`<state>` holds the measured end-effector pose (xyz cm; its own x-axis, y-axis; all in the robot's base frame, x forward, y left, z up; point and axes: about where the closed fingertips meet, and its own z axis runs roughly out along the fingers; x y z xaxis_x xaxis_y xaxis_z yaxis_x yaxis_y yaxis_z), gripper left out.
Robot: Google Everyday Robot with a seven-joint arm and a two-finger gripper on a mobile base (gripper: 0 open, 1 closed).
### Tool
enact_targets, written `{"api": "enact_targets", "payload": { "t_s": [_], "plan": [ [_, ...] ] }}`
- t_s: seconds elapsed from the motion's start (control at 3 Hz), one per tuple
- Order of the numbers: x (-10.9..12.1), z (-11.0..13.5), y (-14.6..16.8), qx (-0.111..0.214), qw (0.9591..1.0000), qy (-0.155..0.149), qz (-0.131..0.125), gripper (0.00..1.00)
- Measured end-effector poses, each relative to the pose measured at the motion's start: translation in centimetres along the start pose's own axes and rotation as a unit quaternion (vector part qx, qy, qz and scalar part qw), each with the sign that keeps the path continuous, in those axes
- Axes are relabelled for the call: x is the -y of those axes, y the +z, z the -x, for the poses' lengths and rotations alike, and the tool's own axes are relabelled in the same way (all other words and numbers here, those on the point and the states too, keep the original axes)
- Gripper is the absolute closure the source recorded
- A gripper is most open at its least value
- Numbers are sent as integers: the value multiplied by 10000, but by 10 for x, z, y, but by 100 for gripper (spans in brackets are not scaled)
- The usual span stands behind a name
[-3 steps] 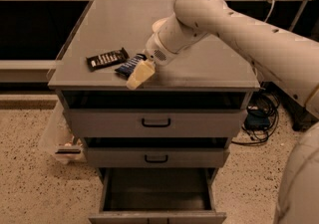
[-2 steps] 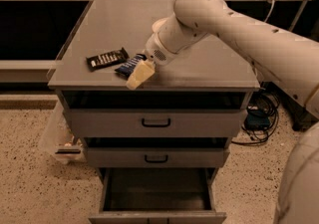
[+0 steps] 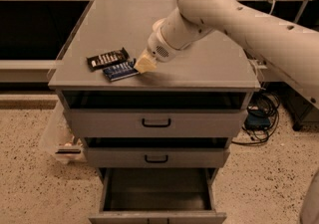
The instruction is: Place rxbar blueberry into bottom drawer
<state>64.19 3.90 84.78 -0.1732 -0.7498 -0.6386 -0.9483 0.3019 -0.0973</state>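
The rxbar blueberry point(image 3: 119, 71), a flat bar in a dark blue wrapper, lies near the front left edge of the grey cabinet top point(image 3: 199, 68). My gripper point(image 3: 144, 62) hovers at the bar's right end, touching it or just above it; I cannot tell which. The arm reaches in from the upper right. The bottom drawer point(image 3: 157, 214) is pulled open below, and its dark interior holds nothing I can see.
A black-brown wrapped bar point(image 3: 107, 58) lies just behind and left of the blue one. The two upper drawers point(image 3: 156, 123) with black handles are shut. Cables point(image 3: 259, 113) lie on the floor to the right, and a clear bin point(image 3: 60, 141) stands at the cabinet's left.
My gripper has moved slightly up and to the right, uncovering more of the blue bar. The blue bar has shifted slightly left; the other bar and the drawers have not moved.
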Motion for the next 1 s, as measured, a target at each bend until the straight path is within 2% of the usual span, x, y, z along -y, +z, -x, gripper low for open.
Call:
{"api": "enact_targets", "payload": {
  "t_s": [0.33,0.67,1.0],
  "plan": [
    [0,0,0,0,10000,0,0,100],
    [-2,3,-1,70,9997,-127,191,100],
    [0,0,-22,96,9993,-243,262,100]
  ]
}}
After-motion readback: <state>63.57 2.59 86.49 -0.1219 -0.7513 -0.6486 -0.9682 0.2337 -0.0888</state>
